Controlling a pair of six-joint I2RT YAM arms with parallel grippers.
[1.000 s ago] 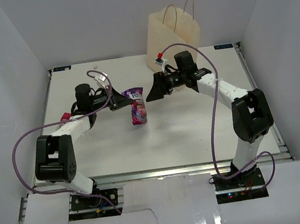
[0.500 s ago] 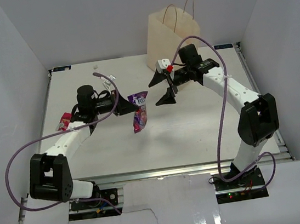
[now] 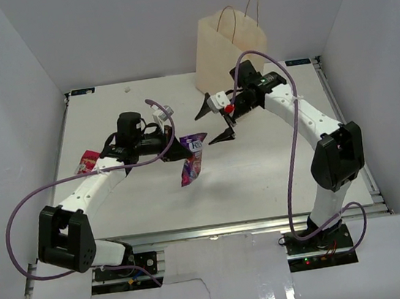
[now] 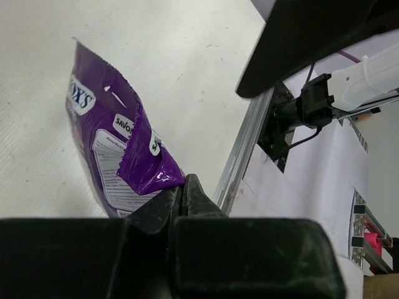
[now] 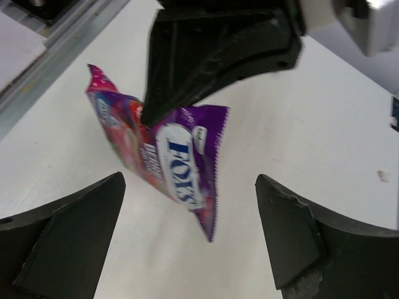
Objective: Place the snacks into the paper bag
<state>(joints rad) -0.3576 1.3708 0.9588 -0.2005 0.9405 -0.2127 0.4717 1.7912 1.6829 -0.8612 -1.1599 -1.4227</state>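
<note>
The white table (image 3: pixel 277 176) is walled in on the left, right and far sides. The paper bag (image 3: pixel 230 51) stands upright at the far edge, right of centre, with its brown handles up. Bare tabletop lies open across the near middle and the right.

Over the middle of the table, the left gripper (image 3: pixel 184 150) has its fingers pinched together on a long side of the purple-magenta packet (image 3: pixel 193 162). The packet hangs from them, tilted. It is shiny, with dark blue "FOX'S" lettering, a pink-red patch at one end, saw-toothed end seams and a crease where it is gripped.

The right gripper (image 3: pixel 213 123) hovers just right of the packet, between it and the bag, with its fingers spread wide and touching nothing. A small red packet (image 3: pixel 86 163) lies near the table's left edge, beside the left arm.
</note>
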